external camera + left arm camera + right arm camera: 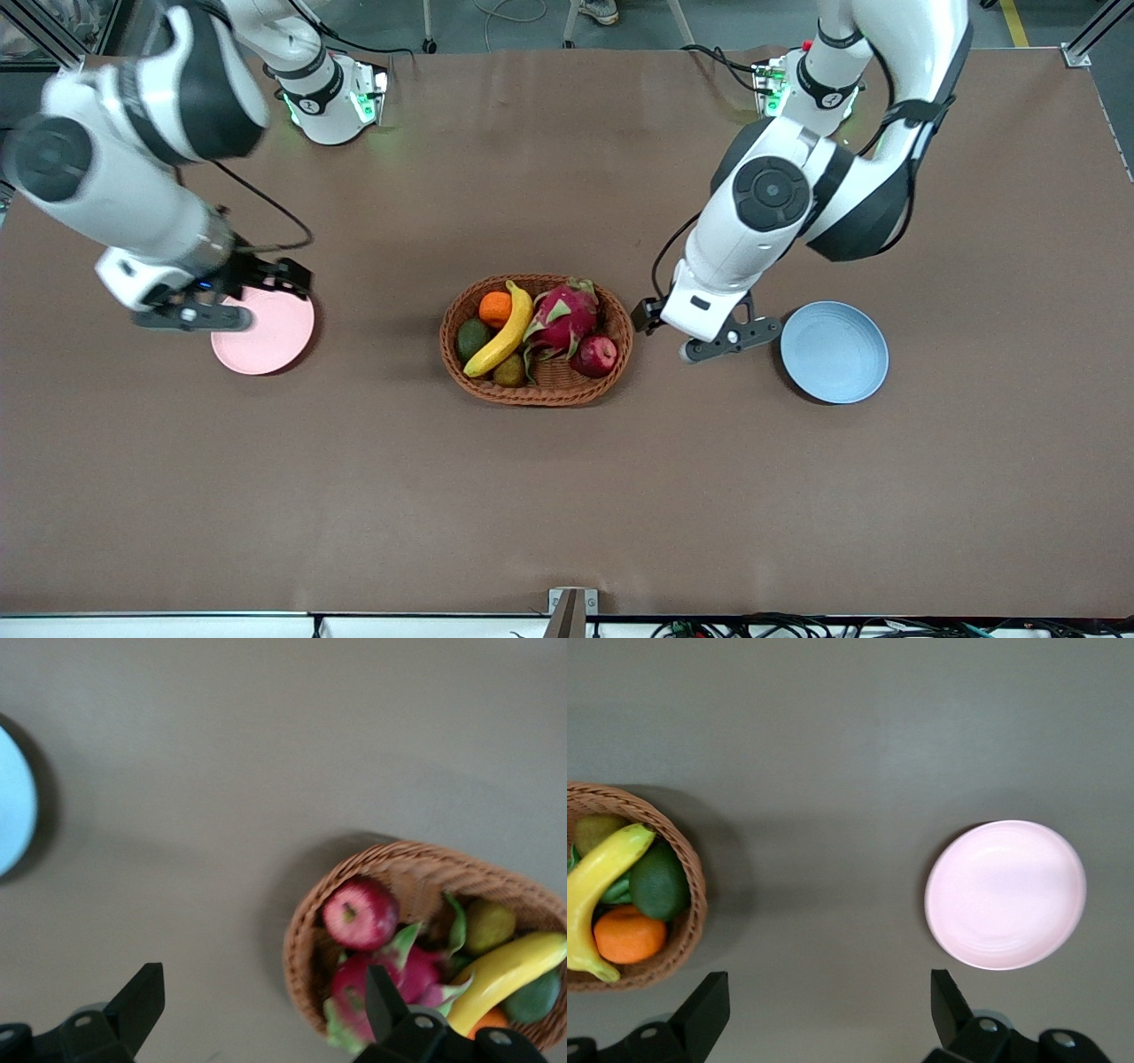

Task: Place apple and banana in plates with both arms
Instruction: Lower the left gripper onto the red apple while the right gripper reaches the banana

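- Front view: the left gripper [709, 341], fingers spread and empty, hangs beside the oval woven brown basket [537, 390] holding the dark red apple [595, 355] and the curved yellow banana [503, 336].
- The right gripper [190, 315], spread wide and empty, hangs at the pale pink round plate [275, 341].
- No writing is readable.

A rough woven wicker basket [537, 390] holds a smooth, glossy banana [505, 335] and waxy apple [595, 355] on a matt brown table covering [567, 496], flanked by matt pink [270, 341] and blue [834, 352] plates.
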